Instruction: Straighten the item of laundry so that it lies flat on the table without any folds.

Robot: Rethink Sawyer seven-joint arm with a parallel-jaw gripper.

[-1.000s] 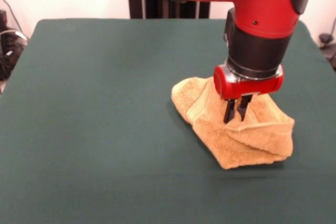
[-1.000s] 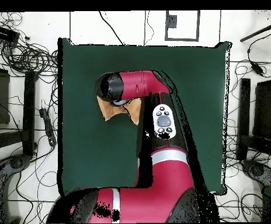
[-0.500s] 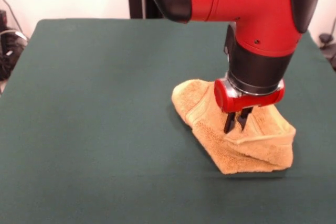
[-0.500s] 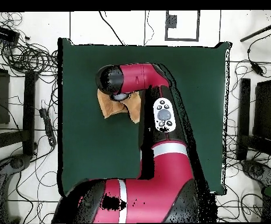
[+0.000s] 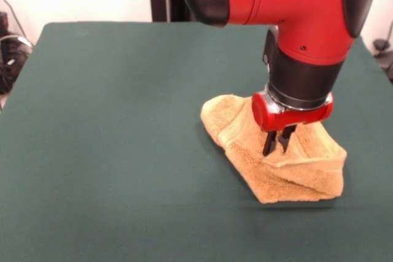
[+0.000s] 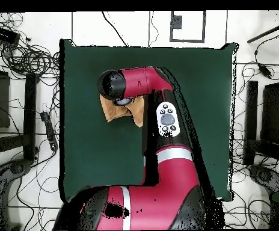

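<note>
On the counter [image 5: 110, 151], the towel [image 5: 258, 170] is lying bunched and folded; the narrow pincer [image 5: 276, 146] is pinching its top fold, flattening not yet done.

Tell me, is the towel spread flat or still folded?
Folded: the towel sits bunched on the table, with layers overlapping beneath the gripper.

We have our red and black arm [image 5: 295, 23] bent downward from above, wrist vertical, the red collar just over the gripper [image 5: 276, 146]. Its two dark fingers [image 5: 268, 143] point straight down, drawn close together with only a thin gap showing between their tips
</note>
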